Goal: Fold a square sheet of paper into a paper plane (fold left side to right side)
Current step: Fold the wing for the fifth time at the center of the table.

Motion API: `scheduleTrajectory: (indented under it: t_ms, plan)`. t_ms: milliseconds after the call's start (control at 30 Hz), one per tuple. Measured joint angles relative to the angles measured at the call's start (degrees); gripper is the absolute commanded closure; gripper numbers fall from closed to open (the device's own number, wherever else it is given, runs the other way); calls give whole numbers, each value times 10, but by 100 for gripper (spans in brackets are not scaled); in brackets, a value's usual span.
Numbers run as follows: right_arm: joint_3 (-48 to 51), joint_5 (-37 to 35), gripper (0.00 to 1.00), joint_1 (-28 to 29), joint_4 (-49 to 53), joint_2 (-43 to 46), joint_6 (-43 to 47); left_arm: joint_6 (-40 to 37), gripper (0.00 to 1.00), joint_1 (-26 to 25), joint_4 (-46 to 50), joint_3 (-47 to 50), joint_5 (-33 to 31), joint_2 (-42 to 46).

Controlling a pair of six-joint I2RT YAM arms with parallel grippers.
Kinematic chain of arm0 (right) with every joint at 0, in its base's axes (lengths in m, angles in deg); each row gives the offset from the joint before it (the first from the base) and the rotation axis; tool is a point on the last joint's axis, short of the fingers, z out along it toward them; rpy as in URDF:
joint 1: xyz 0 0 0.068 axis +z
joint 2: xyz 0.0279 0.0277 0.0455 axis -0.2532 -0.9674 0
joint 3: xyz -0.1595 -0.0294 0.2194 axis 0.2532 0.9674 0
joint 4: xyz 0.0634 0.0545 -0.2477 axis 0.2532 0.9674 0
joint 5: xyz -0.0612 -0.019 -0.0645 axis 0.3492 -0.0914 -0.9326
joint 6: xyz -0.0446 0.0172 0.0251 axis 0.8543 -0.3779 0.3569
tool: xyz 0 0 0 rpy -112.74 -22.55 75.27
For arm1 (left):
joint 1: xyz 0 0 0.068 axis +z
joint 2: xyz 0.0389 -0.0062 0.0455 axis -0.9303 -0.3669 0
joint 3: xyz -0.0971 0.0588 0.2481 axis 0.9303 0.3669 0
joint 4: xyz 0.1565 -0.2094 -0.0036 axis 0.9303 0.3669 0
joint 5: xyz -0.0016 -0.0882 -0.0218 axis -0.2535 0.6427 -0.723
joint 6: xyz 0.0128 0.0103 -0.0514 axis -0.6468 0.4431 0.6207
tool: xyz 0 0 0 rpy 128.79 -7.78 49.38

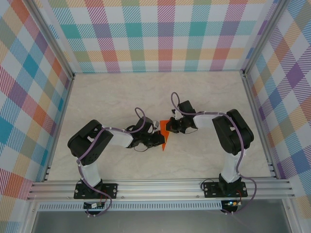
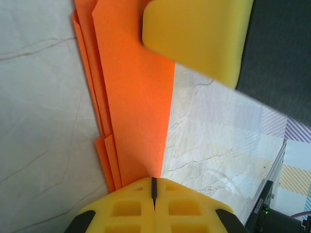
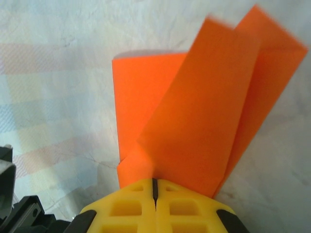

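Pastel plaid walls point(image 1: 165, 34) enclose a pale marble-patterned table point(image 1: 121, 97), where two black jointed arms reach inward from the near edge, the left arm point(image 1: 92, 141) and the right arm point(image 1: 233, 131) meeting near the middle. Between their tips sits a bright orange folded sheet of paper point(image 1: 167, 132), creased into long layered flaps and narrowing to a point toward the near side. The right claw point(image 3: 154, 184) has its yellow fingers pressed together, clamped on one end of the paper, whose flaps rise away from the table. The left claw point(image 2: 154, 187) is closed too, fingertips together, with the paper's narrow end running under them; whether it pinches or merely presses there I cannot tell.
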State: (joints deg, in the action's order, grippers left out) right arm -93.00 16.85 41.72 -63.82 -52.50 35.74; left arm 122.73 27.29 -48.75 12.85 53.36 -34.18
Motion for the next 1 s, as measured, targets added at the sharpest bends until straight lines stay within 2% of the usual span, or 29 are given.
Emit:
scheduleTrajectory:
  t_ms: [200, 533, 767, 867, 1000]
  plan:
    - [-24, -10, 100, -35, -5, -16, 13, 0, 100, 0, 0, 0, 0, 0]
    - [-93, -3, 100, -53, 54, -54, 28, 0, 100, 0, -2, 2, -23, 4]
    - [-133, -78, 100, -108, 53, -63, 43, 0, 100, 0, 1, 5, -25, 9]
    - [-127, -90, 100, -118, 53, -47, 45, 0, 100, 0, 2, 5, -25, 11]
    - [-59, -86, 99, -96, 44, 42, 40, 0, 100, 0, 5, 6, -25, 12]
